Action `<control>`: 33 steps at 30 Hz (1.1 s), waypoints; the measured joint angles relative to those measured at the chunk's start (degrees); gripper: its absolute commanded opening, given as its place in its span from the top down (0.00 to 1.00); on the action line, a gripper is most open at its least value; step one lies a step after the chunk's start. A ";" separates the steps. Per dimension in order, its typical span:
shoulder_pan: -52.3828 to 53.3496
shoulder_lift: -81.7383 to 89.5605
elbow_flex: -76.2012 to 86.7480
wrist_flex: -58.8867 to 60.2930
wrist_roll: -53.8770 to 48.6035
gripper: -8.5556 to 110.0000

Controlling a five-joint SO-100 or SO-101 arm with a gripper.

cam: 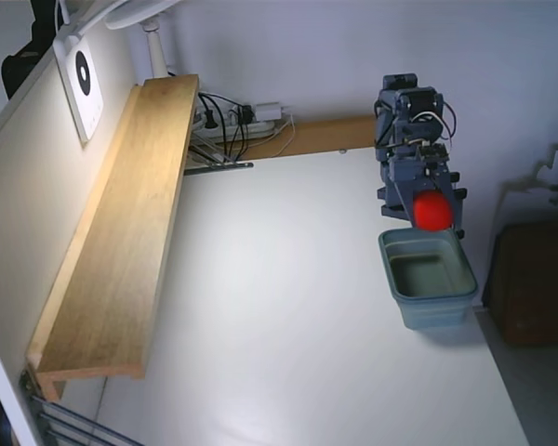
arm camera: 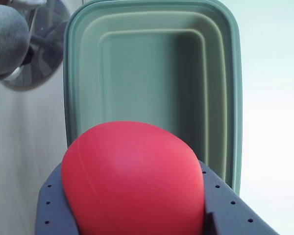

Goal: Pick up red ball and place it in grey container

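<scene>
Step in hand: the carry looks nearly done; the red ball [cam: 432, 212] is off the table and held up at the near rim of the grey container [cam: 431, 295], not yet inside it.

Where the ball is: in the fixed view it sits just above the tub's back edge, at the arm's side. In the wrist view the red ball [arm camera: 133, 177] fills the lower middle, with the open grey container [arm camera: 152, 58] spread out beyond and below it.

Tool: the gripper [cam: 431, 216] is clamped on the ball. In the wrist view its dark perforated fingers [arm camera: 51, 200] cradle the ball from both sides, spread only as wide as the ball itself.

Tub: upright and empty as far as I can see, standing on the white table [cam: 288, 316] near its right edge in the fixed view.

Next move, as I judge it: part the fingers from here and let the ball drop.

What it calls for: the ball is far narrower than the opening, so aim is easy; releasing too early over the rim could bounce it out.
</scene>
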 measured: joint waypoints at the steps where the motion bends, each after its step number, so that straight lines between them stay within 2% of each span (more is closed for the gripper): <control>1: 0.00 0.00 0.00 0.00 0.00 0.73; 16: 3.08 0.00 0.00 0.00 0.00 0.73; 17: 2.99 0.00 0.00 0.00 0.00 0.61; 33: 3.60 0.00 0.00 0.00 0.00 0.61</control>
